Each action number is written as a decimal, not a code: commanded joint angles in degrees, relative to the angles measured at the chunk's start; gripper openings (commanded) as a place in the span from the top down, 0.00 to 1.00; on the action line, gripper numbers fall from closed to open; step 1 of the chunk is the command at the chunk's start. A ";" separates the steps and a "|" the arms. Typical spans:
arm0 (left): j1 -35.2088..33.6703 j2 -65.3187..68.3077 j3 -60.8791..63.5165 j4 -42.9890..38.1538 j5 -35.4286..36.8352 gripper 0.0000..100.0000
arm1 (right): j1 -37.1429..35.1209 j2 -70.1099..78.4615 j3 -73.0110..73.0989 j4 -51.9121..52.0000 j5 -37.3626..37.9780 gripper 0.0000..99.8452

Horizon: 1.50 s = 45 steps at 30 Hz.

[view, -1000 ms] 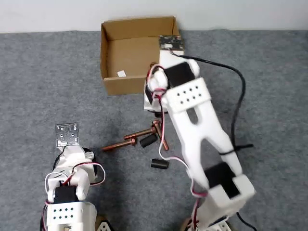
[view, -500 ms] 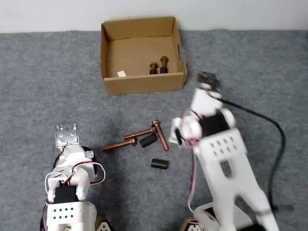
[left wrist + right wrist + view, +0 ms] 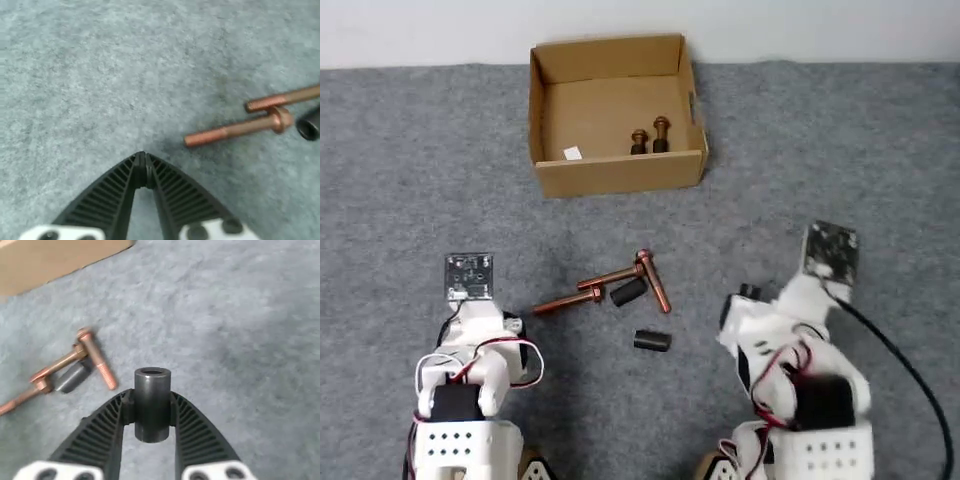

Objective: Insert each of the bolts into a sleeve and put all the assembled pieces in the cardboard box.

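The cardboard box [image 3: 618, 175] stands at the far side with two assembled pieces [image 3: 650, 137] inside. Three copper bolts [image 3: 612, 275] lie crossed on the carpet in the middle, a black sleeve [image 3: 628, 292] among them and another sleeve [image 3: 652, 341] just nearer. My right arm [image 3: 800, 340] is drawn back at the near right. Its gripper [image 3: 151, 396] is shut on a third black sleeve [image 3: 152, 405], held upright with the bore facing up. My left gripper [image 3: 142, 157] is shut and holds nothing, low over the carpet, left of the nearest bolt [image 3: 235, 130].
Grey carpet covers the whole table. A white wall runs behind the box. The right arm's black cable [image 3: 910, 370] trails along the near right. The left arm [image 3: 470, 340] sits at the near left. Open carpet lies between the box and the bolts.
The right arm has swung back from over the box to the near right, uncovering the two pieces inside. The left arm barely shifted.
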 commanded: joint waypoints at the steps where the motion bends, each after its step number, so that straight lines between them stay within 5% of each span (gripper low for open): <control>1: 1.14 0.00 -7.96 4.84 0.53 0.99 | 4.53 -7.60 3.60 4.18 1.14 0.99; 6: 6.24 0.09 -17.19 13.80 0.35 0.99 | 6.81 -17.01 6.68 3.65 3.96 0.99; 18: 9.05 2.81 -26.51 15.56 -6.77 0.99 | 6.73 -21.67 8.00 3.21 4.84 0.99; 28: 9.05 42.11 -50.15 19.08 -8.88 0.99 | 6.55 -22.20 8.44 3.21 4.84 0.99; 36: 11.43 70.51 -67.03 29.01 -34.64 0.93 | 6.55 -22.20 8.53 3.12 4.84 0.99; 45: 13.10 87.74 -78.73 30.86 -39.56 0.85 | 6.55 -22.20 8.53 3.12 4.84 0.99</control>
